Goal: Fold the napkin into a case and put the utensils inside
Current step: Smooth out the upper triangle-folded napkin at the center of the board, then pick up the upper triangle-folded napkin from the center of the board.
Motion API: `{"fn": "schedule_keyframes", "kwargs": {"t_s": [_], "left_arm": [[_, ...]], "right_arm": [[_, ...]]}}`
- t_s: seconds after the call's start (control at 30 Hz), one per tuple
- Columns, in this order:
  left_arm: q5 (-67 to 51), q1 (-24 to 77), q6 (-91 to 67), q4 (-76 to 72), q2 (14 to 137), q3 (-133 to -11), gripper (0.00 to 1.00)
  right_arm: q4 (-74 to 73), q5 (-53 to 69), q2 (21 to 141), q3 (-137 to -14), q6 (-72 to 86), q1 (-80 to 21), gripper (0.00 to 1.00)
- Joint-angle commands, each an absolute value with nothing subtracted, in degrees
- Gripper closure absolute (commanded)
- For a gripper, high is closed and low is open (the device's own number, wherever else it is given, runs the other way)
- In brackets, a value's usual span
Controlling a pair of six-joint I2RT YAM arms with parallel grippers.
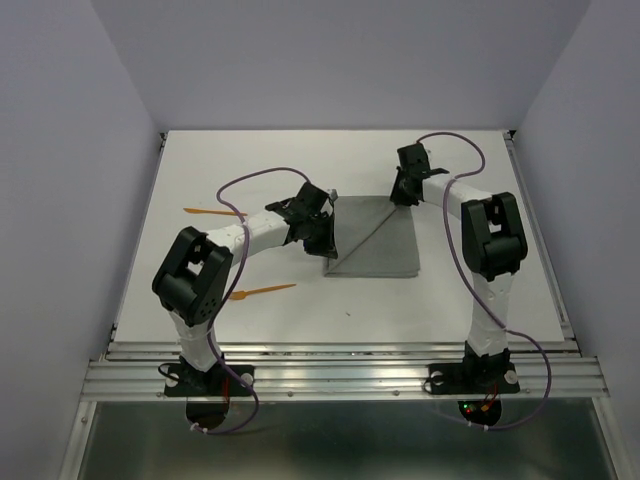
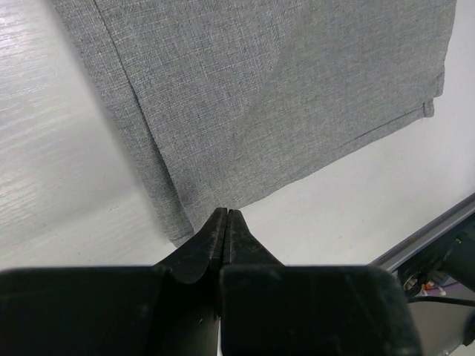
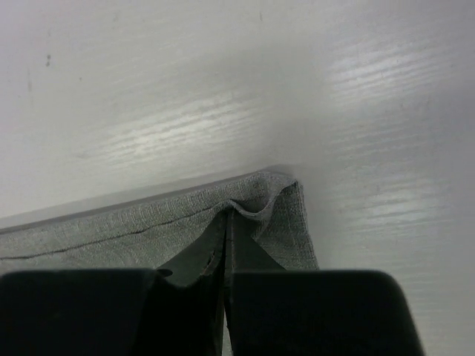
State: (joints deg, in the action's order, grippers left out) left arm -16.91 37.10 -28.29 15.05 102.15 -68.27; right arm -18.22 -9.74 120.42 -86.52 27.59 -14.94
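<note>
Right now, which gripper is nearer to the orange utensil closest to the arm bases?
Left. The left gripper sits at the napkin's left edge, just beyond the orange utensil; the right gripper is at the napkin's far corner, farther off.

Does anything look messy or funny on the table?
Only a little. The grey cloth napkin is puckered at its far right corner, where the right gripper pinches it shut. The thin orange plastic utensils lie apart, left of the napkin, one far and one near. Nothing looks spilled or broken.
</note>
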Motion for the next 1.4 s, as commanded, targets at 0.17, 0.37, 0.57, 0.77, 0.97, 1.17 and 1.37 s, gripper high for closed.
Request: {"fn": "schedule_keyframes", "kwargs": {"t_s": [0.17,0.37,0.57,0.77,0.97,1.17,1.37], "left_arm": [[-16.18,37.00,-26.63,15.82,102.05,-69.17,1.00],[-14.94,33.15,-26.37,18.63,98.27,-74.18,0.96],[-17.67,26.63,-25.49,19.24,101.68,-81.71,0.73],[-18.46,26.54,-24.35,19.87,111.26,-91.92,0.48],[-18.46,26.63,-21.89,19.77,118.56,-97.81,0.43],[-16.09,26.63,-18.46,23.46,125.94,-104.23,0.36],[-14.50,26.46,-17.40,24.17,129.63,-107.31,0.43]], "right_arm": [[-20.13,-10.64,122.97,-91.32,25.66,-13.89,0.99],[-18.02,-6.16,114.18,-87.98,25.84,-13.89,0.99],[-16.88,-3.17,105.04,-83.68,27.24,-13.89,0.95],[-16.96,-1.58,98.80,-78.06,29.26,-15.46,0.89],[-16.61,-1.93,92.73,-69.27,30.41,-15.47,0.88],[-17.49,-1.85,88.07,-65.31,30.67,-15.47,0.88],[-18.19,-1.14,87.10,-64.60,30.76,-15.47,0.88]]}}
